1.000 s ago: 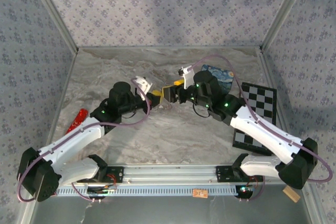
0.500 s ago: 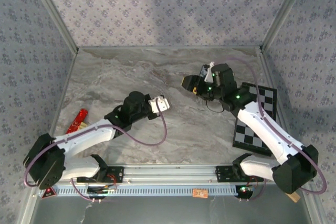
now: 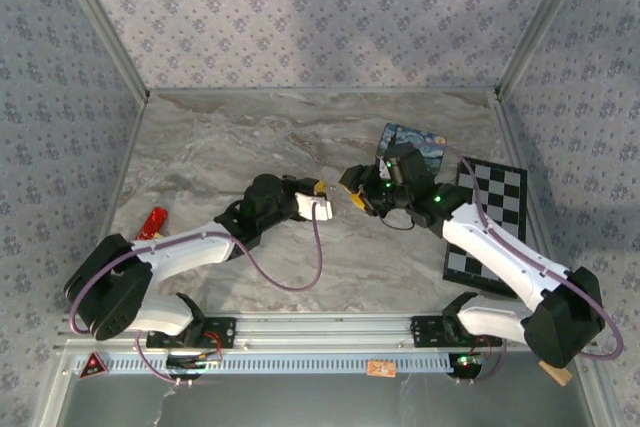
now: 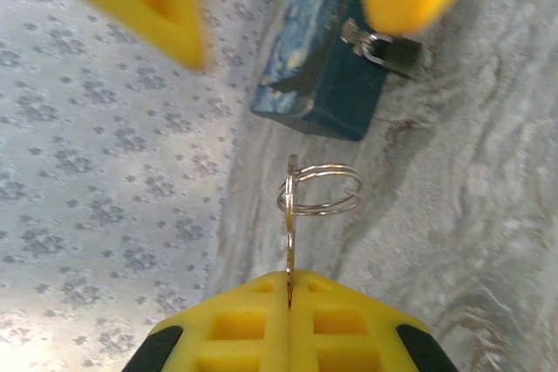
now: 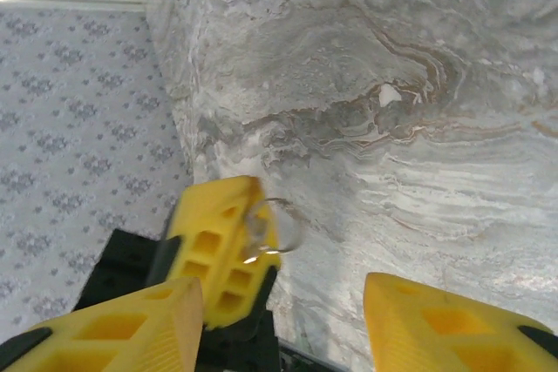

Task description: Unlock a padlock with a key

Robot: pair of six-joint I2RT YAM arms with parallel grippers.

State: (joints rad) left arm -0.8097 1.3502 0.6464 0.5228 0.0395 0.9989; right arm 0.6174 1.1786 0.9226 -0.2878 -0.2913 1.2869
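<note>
I judge the task about midway. The key [image 4: 289, 246] is in hand but has not reached the padlock [image 4: 390, 48], which lies ahead of my left end effector [image 4: 289, 283], well apart from it, against the blue box [image 4: 318, 89] on the surface [image 4: 488, 180]. Inserting and turning are left to do. The left end effector is pressed together, pinching the key, with its ring [image 4: 321, 189] sticking out in front. My right end effector [image 5: 281, 289] faces it, fingers spread, with nothing between them.

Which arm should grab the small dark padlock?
Right: right gripper open and empty, nearer the small dark padlock by the blue painted box; left gripper shut on the thin silvery key.
</note>
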